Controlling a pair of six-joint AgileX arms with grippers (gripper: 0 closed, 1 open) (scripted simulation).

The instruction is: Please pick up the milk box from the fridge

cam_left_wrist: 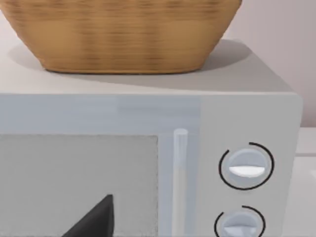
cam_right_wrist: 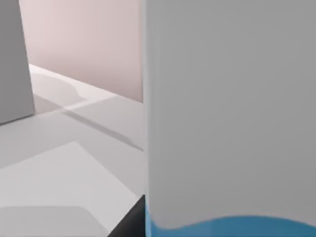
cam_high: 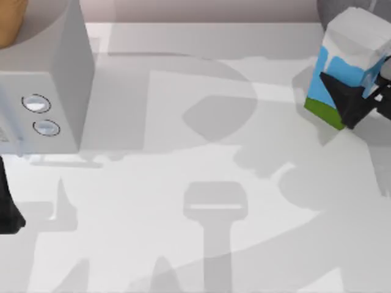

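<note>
The milk box (cam_high: pixel 348 61), with a white gabled top, blue body and green base band, is tilted at the far right of the table and appears lifted off it. My right gripper (cam_high: pixel 349 102) is shut on its lower blue side, its black fingers pressed against the carton. In the right wrist view the milk box (cam_right_wrist: pixel 227 108) looms very close, white above a blue strip. A dark grey patch (cam_high: pixel 333 9) sits in the back right corner; I cannot tell if it is the fridge. My left arm (cam_high: pixel 8 207) is parked at the left edge.
A light grey box with two round knobs (cam_high: pixel 43 79) stands at the back left, seen also as the knobbed box (cam_left_wrist: pixel 247 168) in the left wrist view. A woven basket (cam_left_wrist: pixel 123 34) rests on top of it. Pale tabletop (cam_high: pixel 201 183) spreads between the arms.
</note>
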